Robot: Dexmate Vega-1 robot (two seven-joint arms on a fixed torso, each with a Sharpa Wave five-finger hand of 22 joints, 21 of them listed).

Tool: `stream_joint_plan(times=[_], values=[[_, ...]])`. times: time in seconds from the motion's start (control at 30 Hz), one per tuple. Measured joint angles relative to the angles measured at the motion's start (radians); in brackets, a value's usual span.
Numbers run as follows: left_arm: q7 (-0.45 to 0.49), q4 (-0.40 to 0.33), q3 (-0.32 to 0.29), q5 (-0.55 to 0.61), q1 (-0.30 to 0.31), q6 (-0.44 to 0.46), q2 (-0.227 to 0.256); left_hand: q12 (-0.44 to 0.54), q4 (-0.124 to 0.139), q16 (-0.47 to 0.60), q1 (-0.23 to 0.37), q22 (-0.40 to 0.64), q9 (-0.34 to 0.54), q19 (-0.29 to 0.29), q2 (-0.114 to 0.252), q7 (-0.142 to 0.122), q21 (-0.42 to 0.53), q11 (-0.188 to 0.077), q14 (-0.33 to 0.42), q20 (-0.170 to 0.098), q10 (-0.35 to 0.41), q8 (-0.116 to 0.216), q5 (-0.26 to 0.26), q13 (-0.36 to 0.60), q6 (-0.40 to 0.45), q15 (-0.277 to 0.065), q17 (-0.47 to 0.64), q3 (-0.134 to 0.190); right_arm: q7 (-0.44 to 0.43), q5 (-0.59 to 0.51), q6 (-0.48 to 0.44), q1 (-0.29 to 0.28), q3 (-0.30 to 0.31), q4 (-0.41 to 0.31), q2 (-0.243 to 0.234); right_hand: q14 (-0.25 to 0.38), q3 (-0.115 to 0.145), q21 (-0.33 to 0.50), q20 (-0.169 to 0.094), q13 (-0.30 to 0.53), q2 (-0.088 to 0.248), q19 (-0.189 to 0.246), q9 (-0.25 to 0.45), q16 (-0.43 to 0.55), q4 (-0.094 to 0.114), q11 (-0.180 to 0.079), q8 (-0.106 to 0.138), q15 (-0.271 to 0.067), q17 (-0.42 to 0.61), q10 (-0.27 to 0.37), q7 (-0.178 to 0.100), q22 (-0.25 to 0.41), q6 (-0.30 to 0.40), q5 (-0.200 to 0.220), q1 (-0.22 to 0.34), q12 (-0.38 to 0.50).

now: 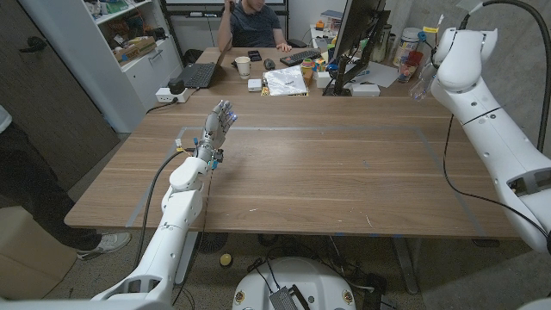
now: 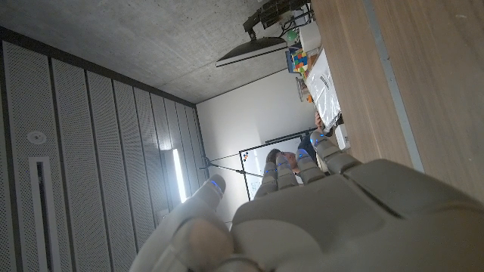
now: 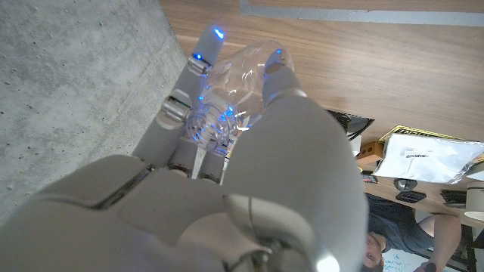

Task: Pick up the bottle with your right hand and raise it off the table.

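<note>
Fingers (image 3: 198, 64) of right hand (image 3: 227, 174) curled around clear bottle (image 3: 227, 91), aloft above table (image 1: 344, 172); left hand (image 1: 219, 120) spread, empty

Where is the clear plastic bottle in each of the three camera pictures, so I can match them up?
Head view: the bottle is at the upper right, raised off the table beside the right arm's white casing.
Left wrist view: the bottle is not in this picture.
Right wrist view: it is in the upper middle, held in the right hand.
Shared landmark: the white plastic bag on the desk beyond the wooden table.
</note>
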Motion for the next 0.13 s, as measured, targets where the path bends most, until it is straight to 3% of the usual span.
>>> stream_joint_plan(times=[0.13], values=[[0.0,0.001,0.0,0.0,0.0,-0.001,0.0,0.0,0.0,0.0,0.0,0.0,0.0,0.0,0.0,0.0,0.0,0.0,0.0,0.0,0.0,0.0,0.0,0.0,0.0,0.0,0.0,0.0,-0.005,0.006,-0.002,-0.006,0.009,-0.009,0.0,0.002,0.0,0.0,-0.004,0.0,0.0,0.004,0.0,0.003,0.0,0.0,0.0,0.002,0.0,0.0,0.0,0.0,0.0,-0.001,0.0,0.0]])
